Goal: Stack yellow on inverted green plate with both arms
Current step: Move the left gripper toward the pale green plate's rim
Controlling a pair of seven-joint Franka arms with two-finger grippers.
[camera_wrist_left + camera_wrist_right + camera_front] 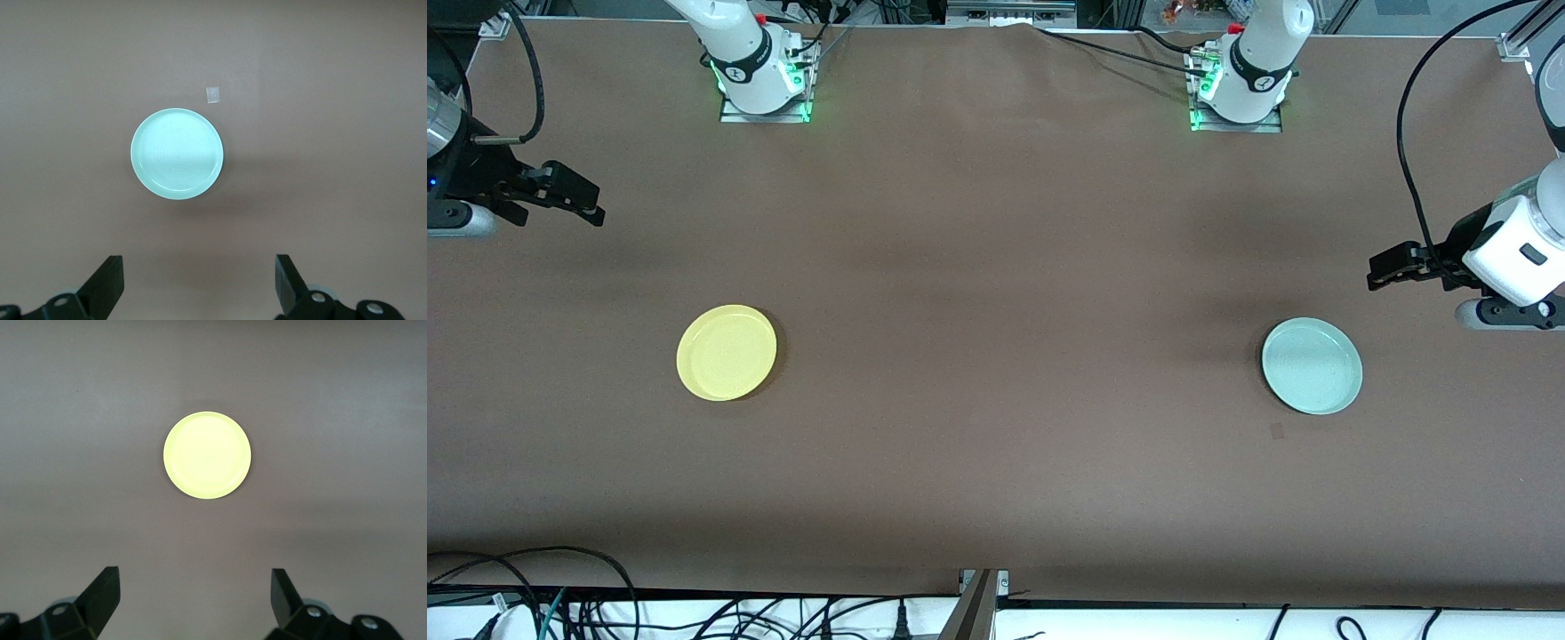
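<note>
The yellow plate [727, 352] lay flat and rim-up on the brown worktop [996, 293], toward the right arm's end. The pale green plate [1312, 365] lay on the same worktop toward the left arm's end, well apart from the yellow one and at about the same distance from the front camera. In the front view the green plate showed its hollow side up with the rim raised around it, so it had not been turned over, and neither plate rested on the other.

The right tool [569, 194] hung in the air over the right arm's end of the worktop, clear of the yellow plate and touching nothing. In the right wrist view its two black fingers [100, 593] stood wide apart with only bare worktop between them, and the yellow plate [207, 455] sat whole and unobstructed between and ahead of them.

The left tool [1396, 265] hung over the left arm's end of the worktop, beside and above the green plate without touching it. In the left wrist view its fingers [107, 283] were likewise spread wide and empty, and the green plate [177, 153] showed faint concentric rings on its face. Just beside that plate a small pale square patch [213, 94] lay on the worktop, seen in the front view as a faint mark [1276, 431] nearer the camera than the plate.
</note>
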